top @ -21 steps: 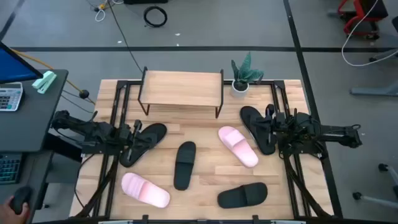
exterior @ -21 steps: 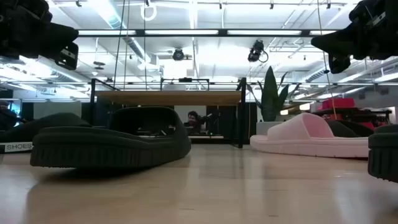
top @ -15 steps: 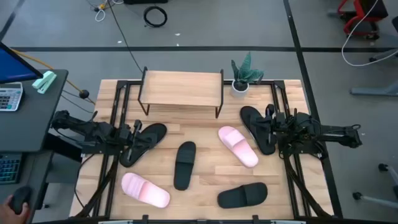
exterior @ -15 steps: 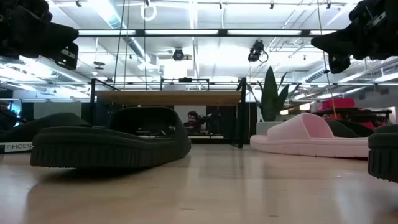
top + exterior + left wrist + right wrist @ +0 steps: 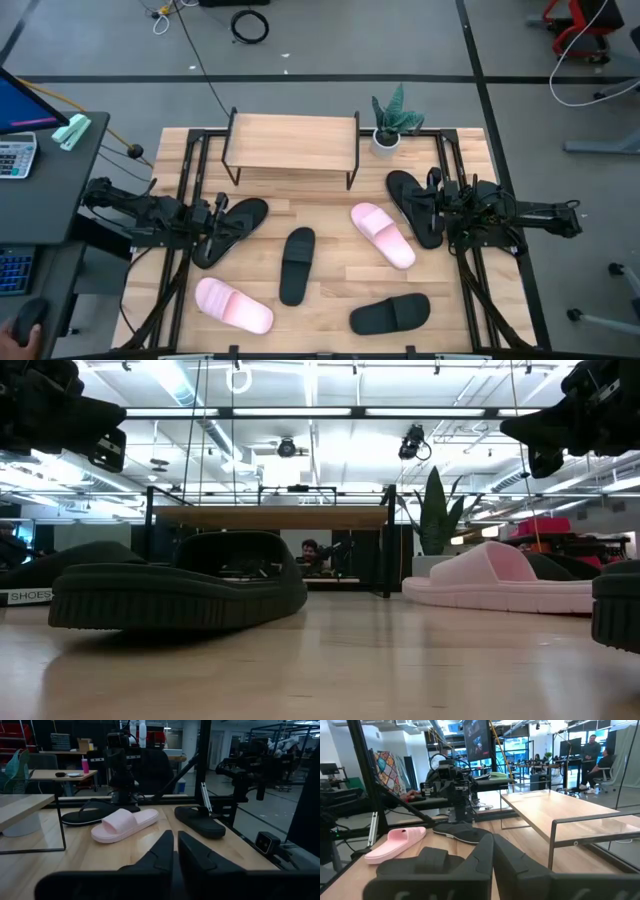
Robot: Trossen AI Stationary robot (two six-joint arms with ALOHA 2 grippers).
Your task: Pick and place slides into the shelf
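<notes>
Both claws are pressed together on nothing: the left claw point(image 5: 218, 210) waits at the left edge of the tabletop point(image 5: 330, 285) above a thin black flip-flop point(image 5: 232, 228), the right claw point(image 5: 436, 207) at the right edge over the other flip-flop point(image 5: 413, 202). All six sandals lie on the tabletop in front of the shelf point(image 5: 292, 141), which carries nothing yet. Closed fingers would only shove a sandal if lowered now, so they must part first. I judge the flat flip-flops the hardest to grip, likely to slip or swing. A potted plant point(image 5: 388, 124) just beside the shelf could be knocked by the right arm, and a sandal carried too low may catch the shelf's plank edge.
</notes>
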